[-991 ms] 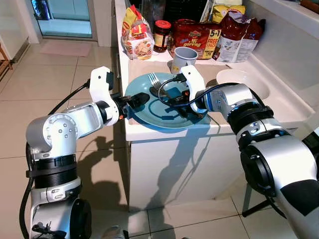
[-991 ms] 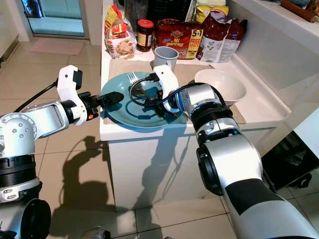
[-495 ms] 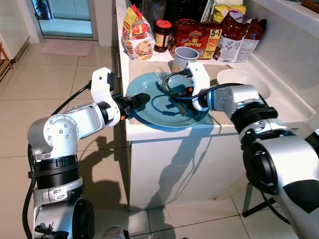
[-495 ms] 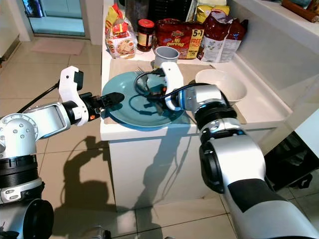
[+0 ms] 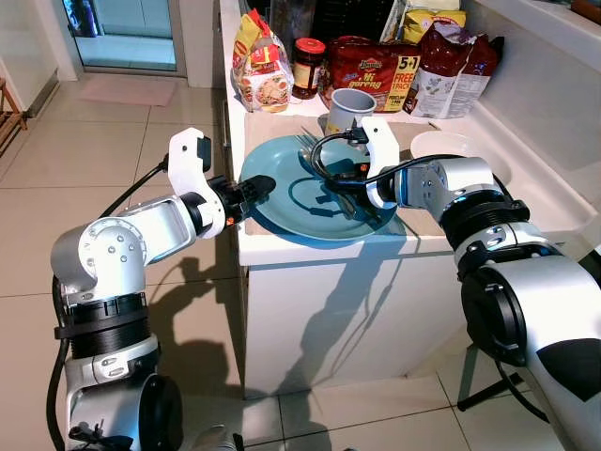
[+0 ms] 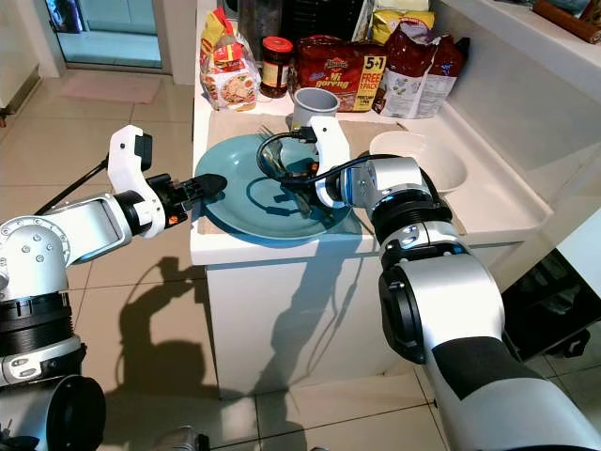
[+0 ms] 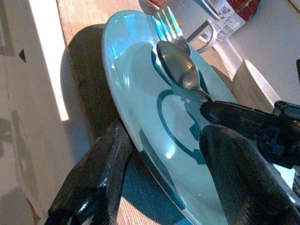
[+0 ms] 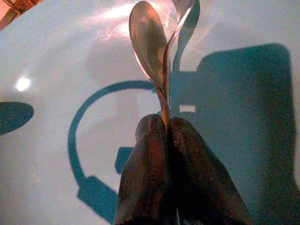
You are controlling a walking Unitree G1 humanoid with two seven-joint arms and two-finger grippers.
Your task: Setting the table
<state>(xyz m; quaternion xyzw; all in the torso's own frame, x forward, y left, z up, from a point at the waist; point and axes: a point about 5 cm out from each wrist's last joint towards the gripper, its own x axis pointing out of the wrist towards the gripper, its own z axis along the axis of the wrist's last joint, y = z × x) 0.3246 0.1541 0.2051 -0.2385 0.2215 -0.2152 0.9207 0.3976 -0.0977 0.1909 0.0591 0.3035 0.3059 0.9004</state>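
Observation:
A light blue plate point(image 5: 282, 193) lies on a tan mat at the counter's front edge. My left gripper point(image 5: 252, 191) is at its left rim, open. In the left wrist view one finger point(image 7: 96, 183) sits below the rim and the other point(image 7: 234, 178) above the plate point(image 7: 136, 93). My right gripper point(image 5: 349, 195) reaches over the plate's right side, shut on the handles of a spoon point(image 8: 146, 42) and a fork point(image 7: 166, 26). The spoon bowl and fork tines are held just above the plate toward its far rim.
Behind the plate stand a grey mug point(image 5: 347, 108), a white bowl point(image 5: 451, 150), a red-lidded jar point(image 5: 305, 66), a bread bag point(image 5: 258, 70) and several snack packets against the wall. The counter's front edge drops to a tiled floor point(image 5: 113, 178) on my left.
My right gripper has turned slightly, staying over the same part of the plate. The left gripper has stayed at the plate's left rim.

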